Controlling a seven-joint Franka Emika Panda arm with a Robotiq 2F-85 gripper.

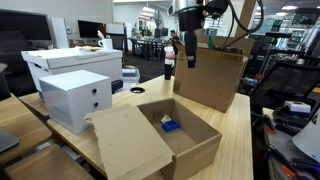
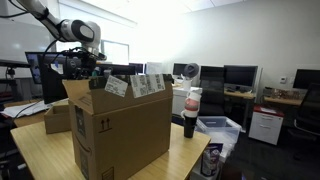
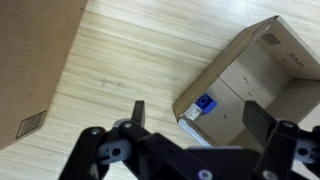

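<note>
1. Above the wooden table (image 3: 120, 70), the gripper (image 3: 198, 118) is seen hanging free in the wrist view. Its fingers (image 3: 138, 112) are spread wide, and nothing is held or touched.
2. A small blue object (image 3: 207, 105) is framed between the fingers in that view, well below them. It is lying on the floor of the open cardboard box (image 3: 262, 70), close to one wall.
3. In an exterior view the blue object (image 1: 170, 124) is seen inside the open cardboard box (image 1: 195, 148), whose big flap (image 1: 125, 142) is folded outward.
4. The gripper (image 1: 192, 58) is held high, about level with the rim of the tall cardboard box (image 1: 212, 80). They do not touch.
5. The tall cardboard box is also seen at the left edge of the wrist view (image 3: 35, 60) and, with its flaps up, in an exterior view (image 2: 120, 130).
6. Two white boxes (image 1: 75, 98) are set on the table well apart from the gripper. A dark bottle (image 1: 168, 60) is standing near the tall cardboard box.
</note>
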